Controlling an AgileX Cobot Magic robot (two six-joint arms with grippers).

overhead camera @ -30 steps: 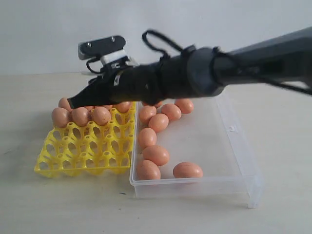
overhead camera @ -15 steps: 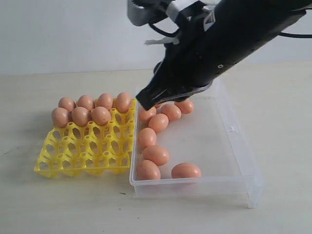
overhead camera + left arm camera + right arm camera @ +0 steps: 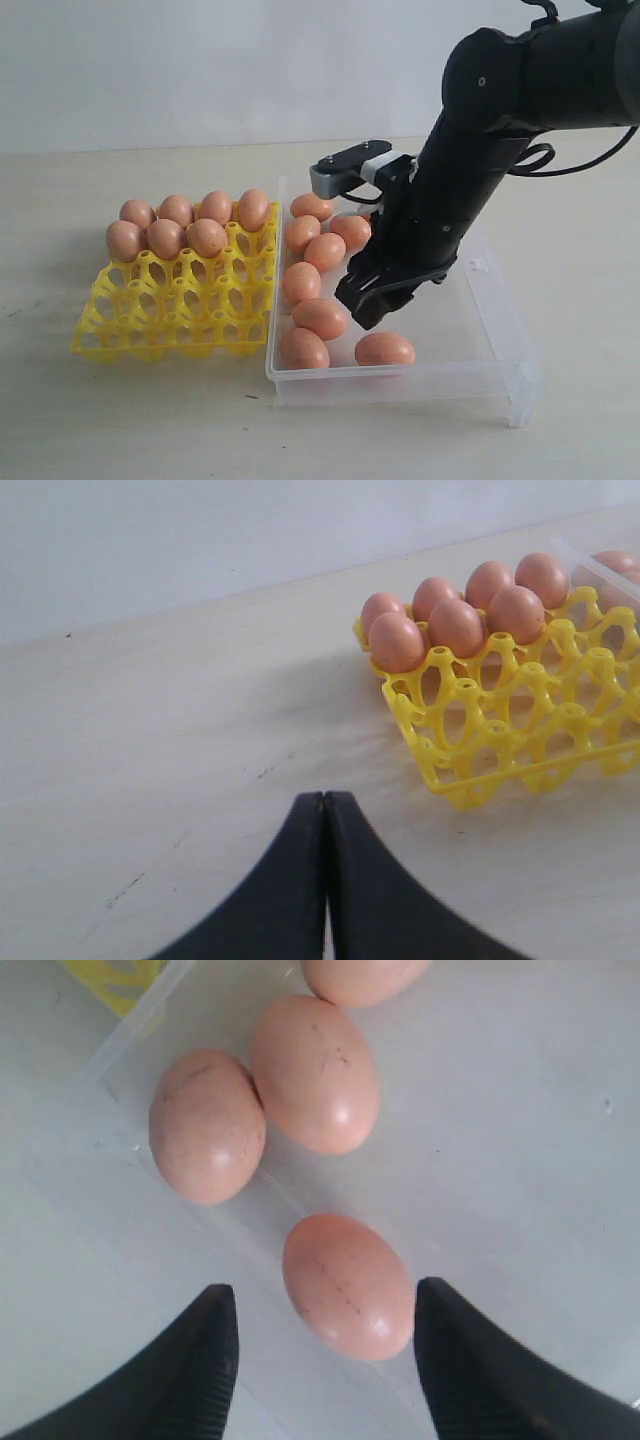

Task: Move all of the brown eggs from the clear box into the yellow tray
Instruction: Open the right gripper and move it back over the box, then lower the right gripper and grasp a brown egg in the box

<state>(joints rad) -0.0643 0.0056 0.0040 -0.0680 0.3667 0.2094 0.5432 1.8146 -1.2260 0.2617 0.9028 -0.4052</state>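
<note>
**Change noted:** the right tool (image 3: pixel 375 300) is no longer reaching over the yellow tray (image 3: pixel 100 335). Within the last second it has swung back across and is now dropping into the clear box (image 3: pixel 500 330). The tray's far rows are carrying seven brown eggs (image 3: pixel 207 237). The corner egg (image 3: pixel 253 209) nearest the box is sitting where the arm was reaching a second ago. Judgement: one delivery is finished and the next pick is beginning.

**Tool state:** the right tool is standing spread. Its fingers (image 3: pixel 215 1360) are flanking, not touching, a lone egg (image 3: pixel 348 1285) lying near the box's front wall (the exterior view is showing it just below the tool). The left tool (image 3: pixel 325 798) is pressed together and pinching nothing. It is hovering over the worktop (image 3: pixel 150 730) beside the tray.

**Remaining work:** eight eggs are showing in the box, most of them lining the wall on the tray side, and the arm may be hiding another. Most of the tray's cups are standing open, so the task is judged to be sitting at a little under halfway.
</note>
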